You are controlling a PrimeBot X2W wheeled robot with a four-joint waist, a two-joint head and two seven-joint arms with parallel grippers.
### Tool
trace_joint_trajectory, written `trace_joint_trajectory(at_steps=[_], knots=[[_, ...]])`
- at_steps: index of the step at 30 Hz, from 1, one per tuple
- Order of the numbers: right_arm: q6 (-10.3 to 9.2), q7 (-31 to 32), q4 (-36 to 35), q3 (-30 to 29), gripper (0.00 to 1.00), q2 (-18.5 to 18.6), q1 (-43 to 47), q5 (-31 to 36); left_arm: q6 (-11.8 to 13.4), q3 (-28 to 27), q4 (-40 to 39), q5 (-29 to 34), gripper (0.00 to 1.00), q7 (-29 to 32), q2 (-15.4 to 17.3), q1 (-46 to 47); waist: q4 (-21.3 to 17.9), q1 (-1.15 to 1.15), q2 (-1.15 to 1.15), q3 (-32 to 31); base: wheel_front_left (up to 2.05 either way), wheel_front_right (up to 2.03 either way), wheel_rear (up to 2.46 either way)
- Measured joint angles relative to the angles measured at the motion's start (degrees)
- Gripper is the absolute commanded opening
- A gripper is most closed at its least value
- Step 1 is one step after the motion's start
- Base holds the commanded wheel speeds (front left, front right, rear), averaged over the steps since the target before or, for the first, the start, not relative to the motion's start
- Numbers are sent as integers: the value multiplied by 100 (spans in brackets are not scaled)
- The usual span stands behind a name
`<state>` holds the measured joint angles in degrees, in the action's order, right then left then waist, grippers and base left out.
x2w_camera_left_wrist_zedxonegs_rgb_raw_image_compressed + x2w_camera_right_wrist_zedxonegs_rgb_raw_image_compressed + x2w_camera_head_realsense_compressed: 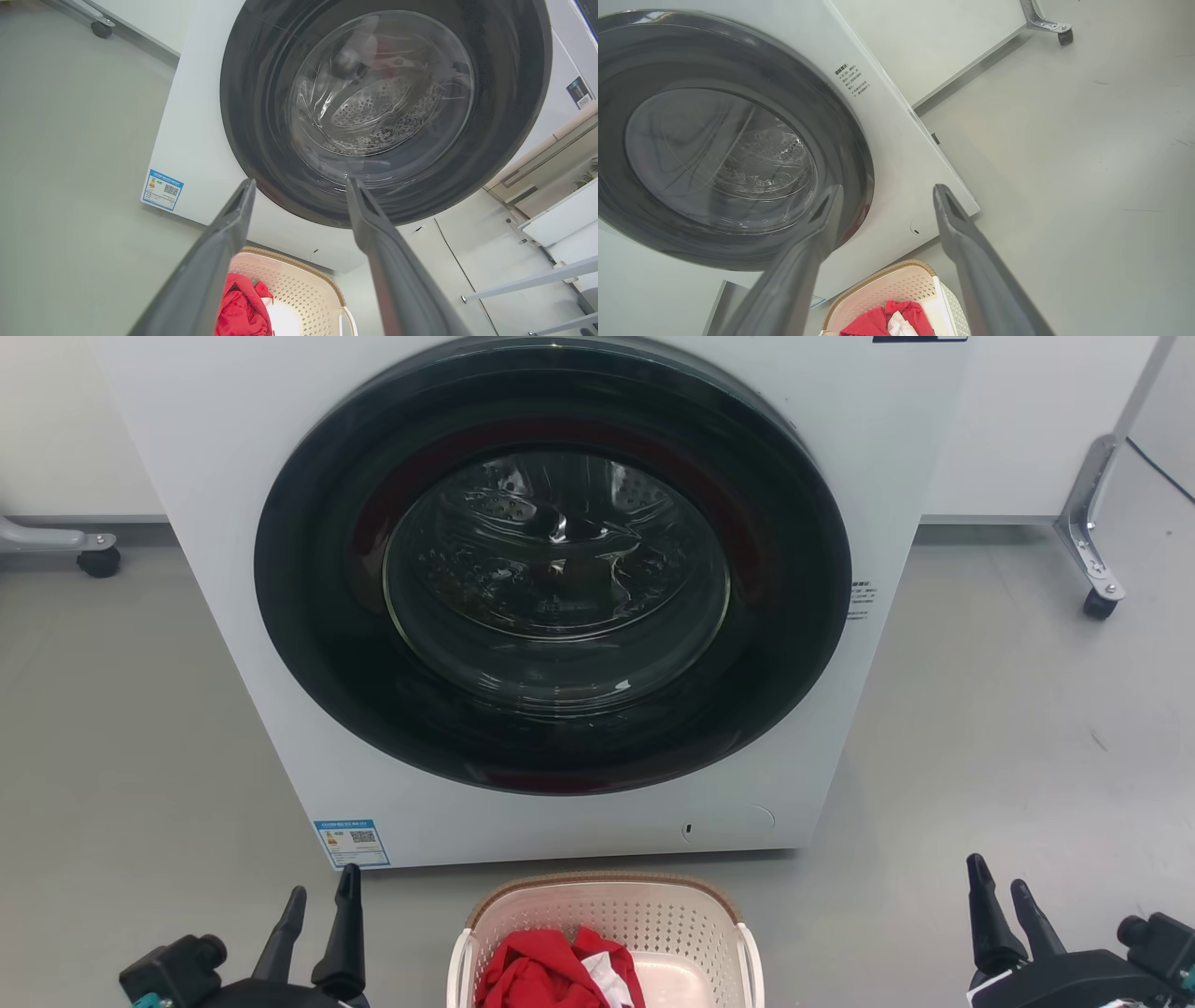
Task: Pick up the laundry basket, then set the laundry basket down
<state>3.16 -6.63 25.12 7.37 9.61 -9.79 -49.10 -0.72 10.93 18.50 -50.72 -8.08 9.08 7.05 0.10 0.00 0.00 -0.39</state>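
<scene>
The task is not yet begun: the laundry basket (607,917) sits on the floor (140,756) just before the washer (233,476), with the left gripper (324,887) and right gripper (997,877) well apart from it on either side, fingers apart and empty, so both lifting and setting down remain.

A white washer (233,476) with a round dark door (553,565), shut, stands on the grey floor (1008,728). A blue label (352,843) sits at its lower left corner. Just in front of it, at the bottom centre, is the laundry basket (607,910), holding a red cloth (537,971) with a bit of white. The left end effector (324,882) is at the lower left and the right end effector (997,875) at the lower right. Both have parted fingers, point forward, hold nothing and are clear of the basket.
</scene>
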Motion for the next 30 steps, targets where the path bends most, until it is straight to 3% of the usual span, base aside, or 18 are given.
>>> trace_joint_trajectory(at_steps=[30], knots=[[-327, -665, 383, 889, 100, 375, -277, 2548, 534, 464, 302, 2649, 100, -547, 122, 218, 17, 0, 0, -9, 0, 0, 0]])
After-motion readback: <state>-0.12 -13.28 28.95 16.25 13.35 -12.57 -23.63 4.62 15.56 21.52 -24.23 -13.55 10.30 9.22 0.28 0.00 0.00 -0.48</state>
